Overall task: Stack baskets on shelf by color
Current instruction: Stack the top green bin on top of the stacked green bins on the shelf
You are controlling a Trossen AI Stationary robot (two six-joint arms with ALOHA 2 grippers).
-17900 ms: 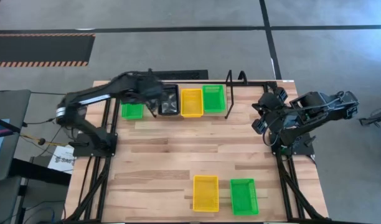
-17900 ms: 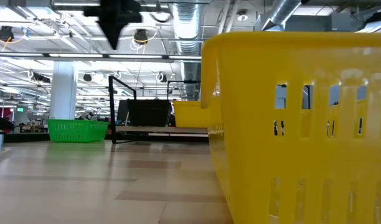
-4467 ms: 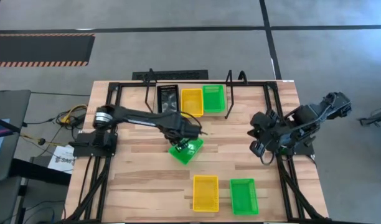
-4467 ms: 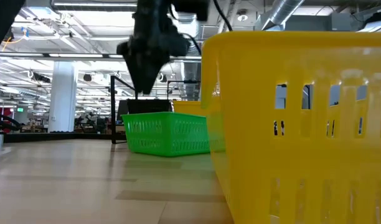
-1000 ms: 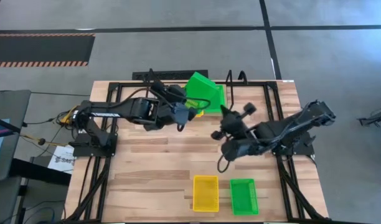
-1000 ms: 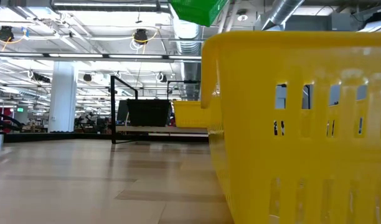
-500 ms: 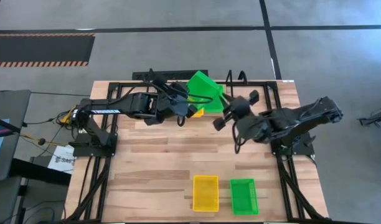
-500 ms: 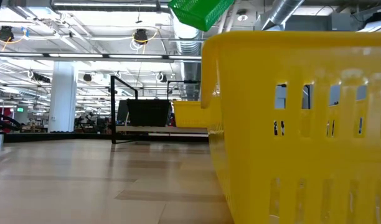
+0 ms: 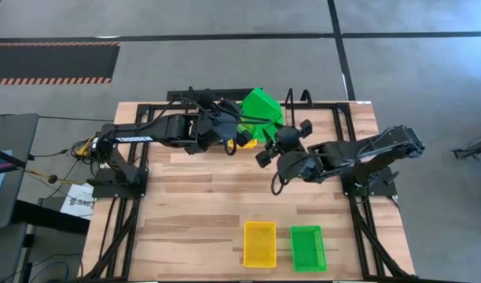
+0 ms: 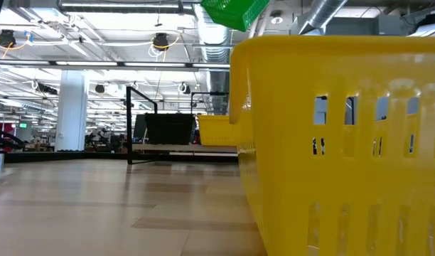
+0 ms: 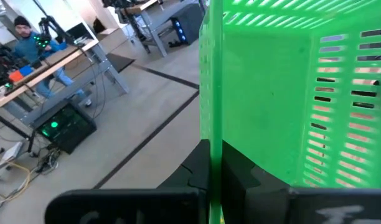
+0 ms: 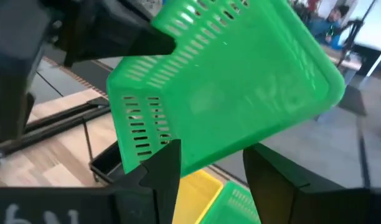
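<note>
Hanging tilted from left gripper (image 9: 239, 132), green basket (image 9: 262, 108) faces right gripper (image 9: 281, 143).

Even, bright overhead lighting with soft shadows; the near yellow basket (image 10: 345, 142) is blurred, and both wrist views show motion softness.

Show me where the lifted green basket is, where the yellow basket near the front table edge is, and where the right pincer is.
lifted green basket (image 9: 261, 105), high view, on its tilted underside.
front yellow basket (image 9: 259, 244), high view, on its inner floor.
right pincer (image 12: 206, 165), right wrist view, midway between its open fingertips.
</note>
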